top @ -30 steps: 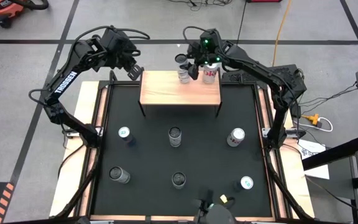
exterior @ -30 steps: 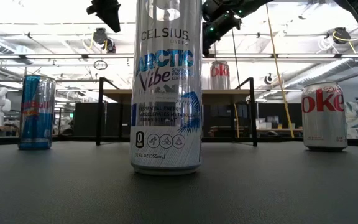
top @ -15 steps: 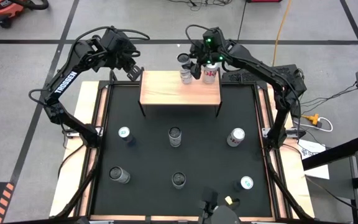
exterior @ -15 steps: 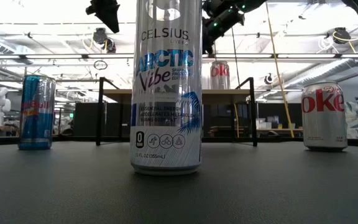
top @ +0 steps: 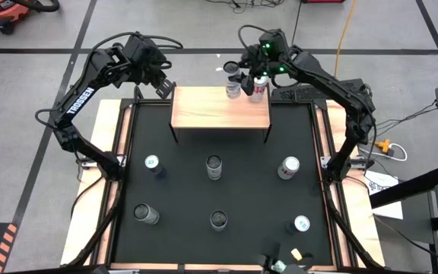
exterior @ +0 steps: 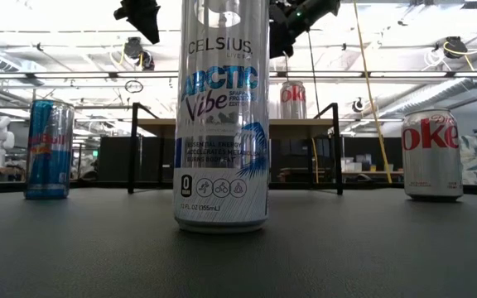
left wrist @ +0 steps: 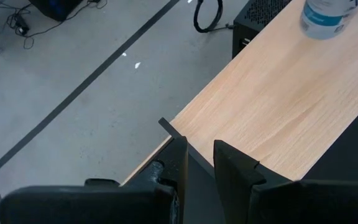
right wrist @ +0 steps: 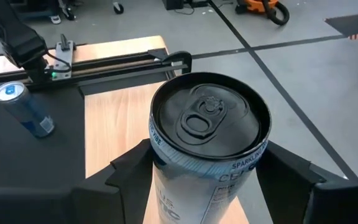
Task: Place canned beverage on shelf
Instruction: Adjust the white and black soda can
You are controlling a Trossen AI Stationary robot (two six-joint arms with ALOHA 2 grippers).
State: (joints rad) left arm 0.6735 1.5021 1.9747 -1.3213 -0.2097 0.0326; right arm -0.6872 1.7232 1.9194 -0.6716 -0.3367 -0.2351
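Note:
The light-wood shelf (top: 220, 110) stands on black legs at the table's far edge. A Diet Coke can (top: 258, 88) stands upright on its far right part. My right gripper (top: 243, 74) is at the shelf's far edge, shut on a tall white-and-blue can (top: 233, 82) just left of the Coke can. That can fills the right wrist view (right wrist: 207, 155). My left gripper (top: 166, 86) hovers at the shelf's far left corner, empty, with a narrow gap between its fingers (left wrist: 199, 165). My right gripper pinches the can's side wall (right wrist: 157, 171) between its two fingers, one on each side, below the rim. The can is upright, dark top up. Its bottom is out of the wrist view, so I cannot tell whether it rests on the shelf or hangs just above it.
Several more cans stand upright on the black mat (top: 181, 190), among them a blue one (top: 152, 164), a dark-topped one (top: 214, 166) and a Diet Coke (top: 288, 167). A tall Celsius can (exterior: 222, 116) fills the middle of the low view. Wooden strips (top: 124, 167) run along the mat's sides.
My right gripper has gone up and toward the table's right edge, taking the tall can with it. The can has stayed upright and is now in my grip close beside the Diet Coke can on the shelf.

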